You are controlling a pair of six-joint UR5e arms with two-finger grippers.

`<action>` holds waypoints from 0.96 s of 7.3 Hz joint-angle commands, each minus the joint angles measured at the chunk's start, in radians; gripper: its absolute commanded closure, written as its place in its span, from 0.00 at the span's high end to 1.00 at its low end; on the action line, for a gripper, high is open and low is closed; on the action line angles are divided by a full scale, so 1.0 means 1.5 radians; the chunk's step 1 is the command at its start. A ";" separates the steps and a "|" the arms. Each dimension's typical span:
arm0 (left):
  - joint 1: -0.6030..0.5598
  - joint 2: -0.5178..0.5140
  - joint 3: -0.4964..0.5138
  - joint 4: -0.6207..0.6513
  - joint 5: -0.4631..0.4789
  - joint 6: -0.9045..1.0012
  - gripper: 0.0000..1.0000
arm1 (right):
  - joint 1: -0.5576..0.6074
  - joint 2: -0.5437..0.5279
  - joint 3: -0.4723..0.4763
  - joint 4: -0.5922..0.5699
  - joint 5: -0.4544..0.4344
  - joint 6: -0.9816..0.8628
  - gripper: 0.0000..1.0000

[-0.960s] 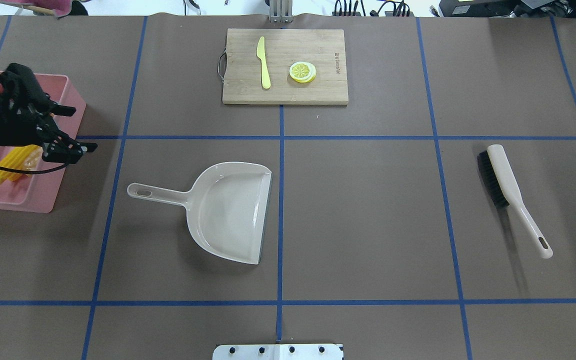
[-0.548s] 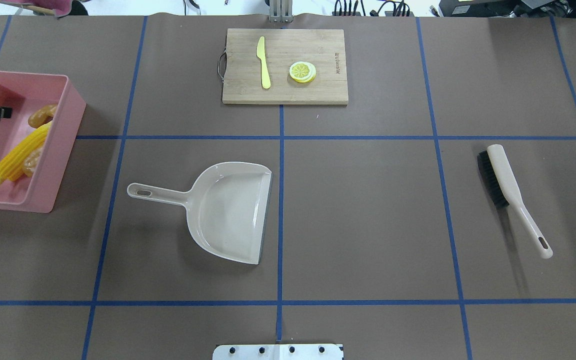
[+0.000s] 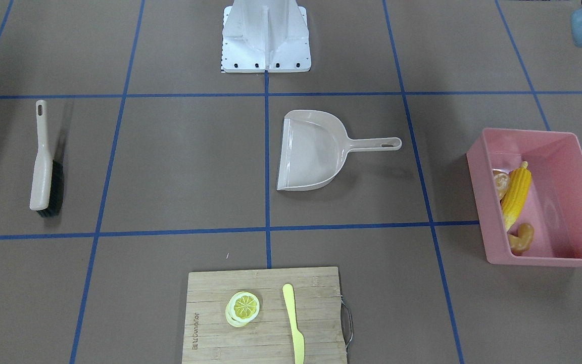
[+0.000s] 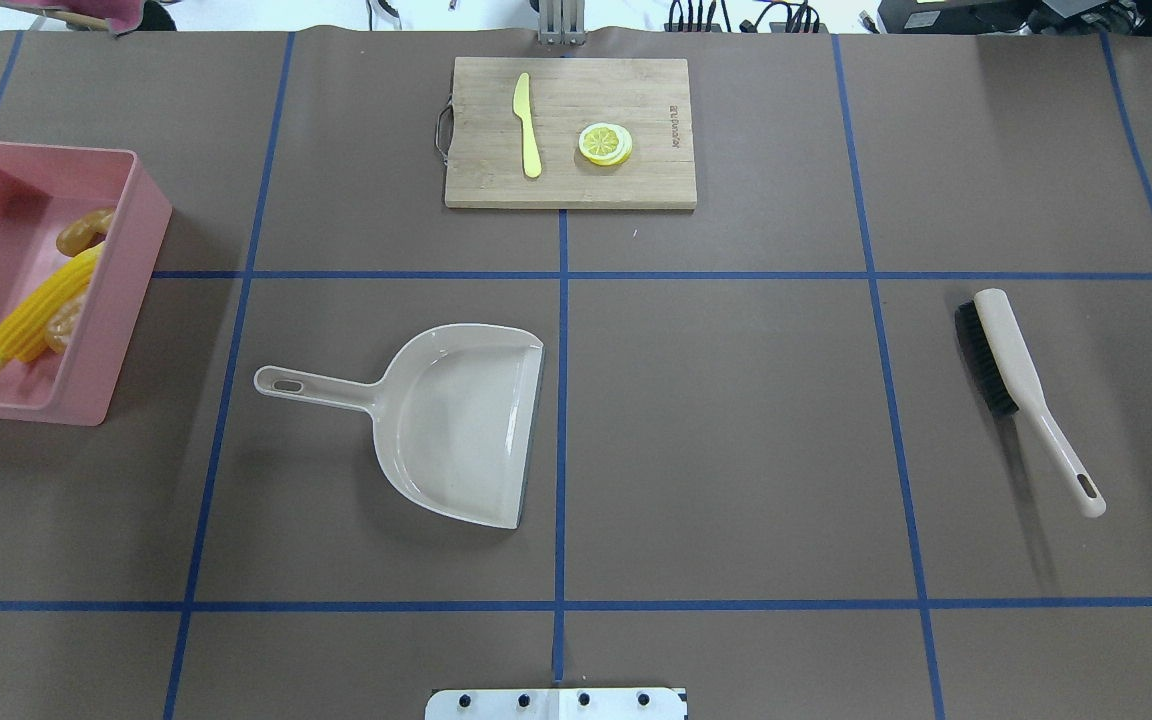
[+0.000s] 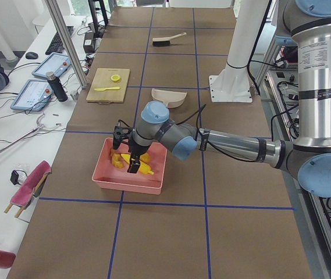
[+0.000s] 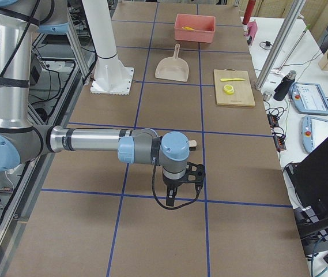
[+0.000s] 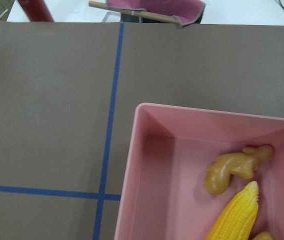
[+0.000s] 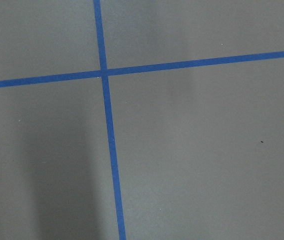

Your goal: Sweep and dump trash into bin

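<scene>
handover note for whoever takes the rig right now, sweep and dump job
Left gripper: by the bin; open.
Right gripper: over bare table near the brush; open too.
Trash: corn cob, potato and ginger root all lie in the bin.
Dustpan lies flat and empty mid-table. The brush lies on the table. Neither is held.
Done: sweep and dump, by the look of it.
Left: probably only parking the arms.
</scene>
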 commanded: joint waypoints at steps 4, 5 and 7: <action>-0.041 0.084 0.048 0.005 -0.080 0.108 1.00 | 0.000 0.000 0.001 0.000 0.014 -0.031 1.00; -0.043 0.071 0.048 0.068 -0.141 0.111 0.99 | 0.000 0.000 0.000 0.000 0.020 -0.032 1.00; -0.045 0.047 0.046 0.195 -0.157 0.262 1.00 | 0.000 0.000 -0.003 0.000 0.020 -0.032 1.00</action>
